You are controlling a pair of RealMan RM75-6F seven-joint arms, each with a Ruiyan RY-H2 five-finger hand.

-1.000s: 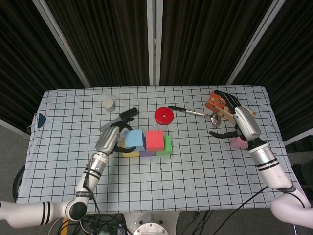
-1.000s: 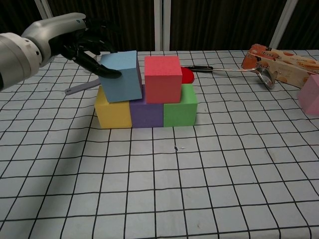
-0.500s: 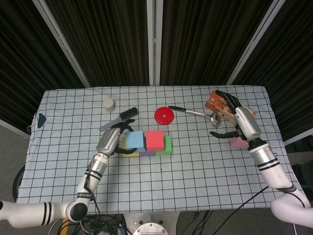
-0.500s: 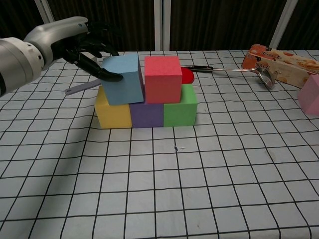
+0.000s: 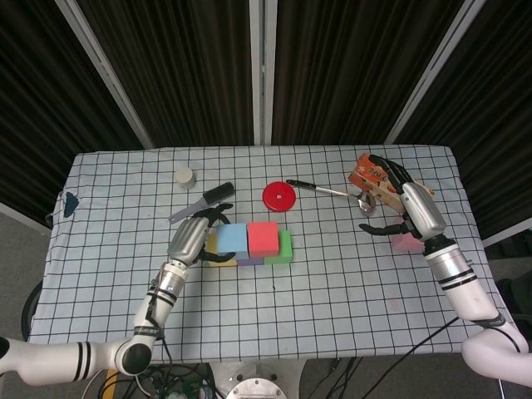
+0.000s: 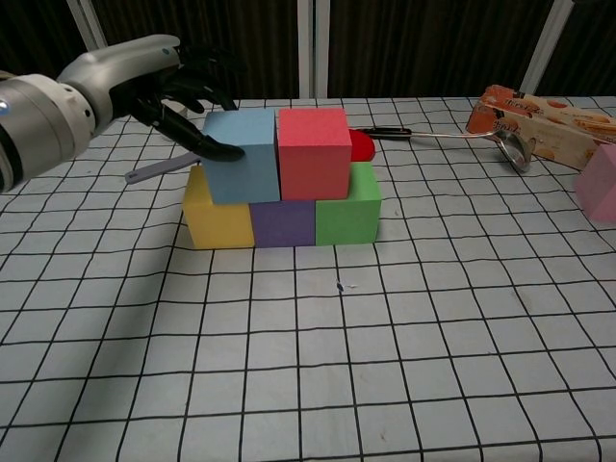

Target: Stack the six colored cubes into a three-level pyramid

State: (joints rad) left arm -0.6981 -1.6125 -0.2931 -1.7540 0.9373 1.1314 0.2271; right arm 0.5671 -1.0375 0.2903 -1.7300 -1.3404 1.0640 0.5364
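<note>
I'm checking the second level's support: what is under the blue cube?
The blue cube rests across the yellow cube and purple cube, beside the red cube. The contact faces themselves are covered. The left hand touches its side.

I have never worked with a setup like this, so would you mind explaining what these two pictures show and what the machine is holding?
A two-armed robot with finger hands works at a checked table. One picture looks down from its head, the other looks forward from its chest.

Five foam cubes are stacked: yellow cube, purple cube and green cube below, blue cube and red cube on top. The left hand touches the blue cube's side. The right hand hovers open beside the pink cube, which lies apart.

Also there: a red disc, a ladle, a snack box, a grey-handled tool and a small cup.
</note>
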